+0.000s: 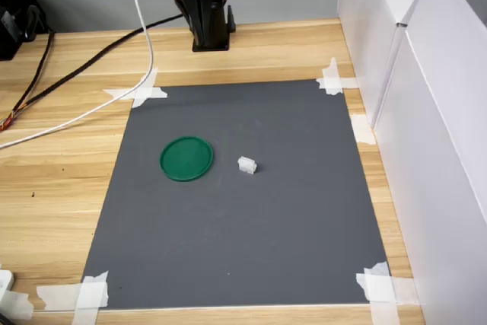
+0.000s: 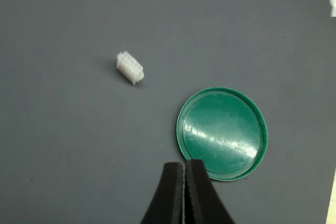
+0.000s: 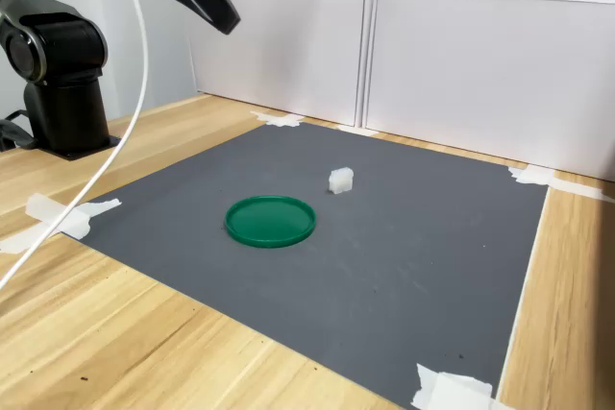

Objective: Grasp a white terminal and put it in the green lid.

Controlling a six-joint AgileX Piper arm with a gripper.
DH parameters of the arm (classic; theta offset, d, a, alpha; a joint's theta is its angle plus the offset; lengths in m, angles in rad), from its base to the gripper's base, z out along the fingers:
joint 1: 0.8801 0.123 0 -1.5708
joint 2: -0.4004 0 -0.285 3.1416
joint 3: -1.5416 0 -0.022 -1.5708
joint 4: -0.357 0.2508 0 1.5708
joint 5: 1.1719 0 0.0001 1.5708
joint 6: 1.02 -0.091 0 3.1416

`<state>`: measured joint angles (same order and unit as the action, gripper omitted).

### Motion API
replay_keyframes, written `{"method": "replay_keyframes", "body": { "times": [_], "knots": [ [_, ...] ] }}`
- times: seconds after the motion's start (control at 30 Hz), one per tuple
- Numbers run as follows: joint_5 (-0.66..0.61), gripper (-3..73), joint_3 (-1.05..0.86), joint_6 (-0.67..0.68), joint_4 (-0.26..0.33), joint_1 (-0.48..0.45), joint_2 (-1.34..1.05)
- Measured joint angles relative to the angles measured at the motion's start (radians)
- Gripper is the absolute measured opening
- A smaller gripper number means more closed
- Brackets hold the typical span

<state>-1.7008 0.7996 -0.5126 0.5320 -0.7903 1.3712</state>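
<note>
The white terminal (image 1: 247, 165) (image 2: 129, 67) (image 3: 340, 180) lies alone on the dark grey mat. The green lid (image 1: 186, 158) (image 2: 222, 132) (image 3: 270, 220) rests flat beside it, a short gap between them, with nothing inside. My gripper (image 2: 185, 167) (image 3: 229, 22) hangs high above the mat, its black fingers pressed together and holding nothing. In the second exterior view it is up at the left, well clear of both objects. The first exterior view shows my gripper in front of the arm's base (image 1: 205, 5) at the far edge of the table.
The grey mat (image 1: 243, 234) is taped at its corners to a wooden table. White panels (image 1: 426, 112) wall the first exterior view's right side. A white cable (image 1: 144, 28) and dark cables (image 1: 68, 74) trail over the far left of the table.
</note>
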Motion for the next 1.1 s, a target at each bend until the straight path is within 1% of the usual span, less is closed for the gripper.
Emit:
{"method": "replay_keyframes", "body": {
  "times": [0.2,0.4,0.53,0.67,0.77,0.83,0.9,0.97,1.0,1.1],
  "knots": [
    [-0.060,-1.5,0.110,0.088,-0.001,0.000,0.188],
    [-0.016,-1.5,0.204,0.116,0.001,0.000,0.316],
    [-0.038,-1.5,0.272,0.167,0.000,0.000,0.381],
    [-0.126,-1.5,0.347,0.314,0.023,0.000,0.450],
    [-0.246,-1.5,0.411,0.465,0.063,0.000,0.508],
    [-0.328,-0.9,0.450,0.530,0.083,0.000,0.536],
    [-0.397,1.5,0.486,0.567,0.097,0.000,0.562],
    [-0.436,6.3,0.511,0.589,0.094,0.000,0.582],
    [-0.450,9.7,0.520,0.593,0.088,0.000,0.594],
    [-0.452,23.4,0.529,0.591,0.060,0.000,0.622]
  ]
}}
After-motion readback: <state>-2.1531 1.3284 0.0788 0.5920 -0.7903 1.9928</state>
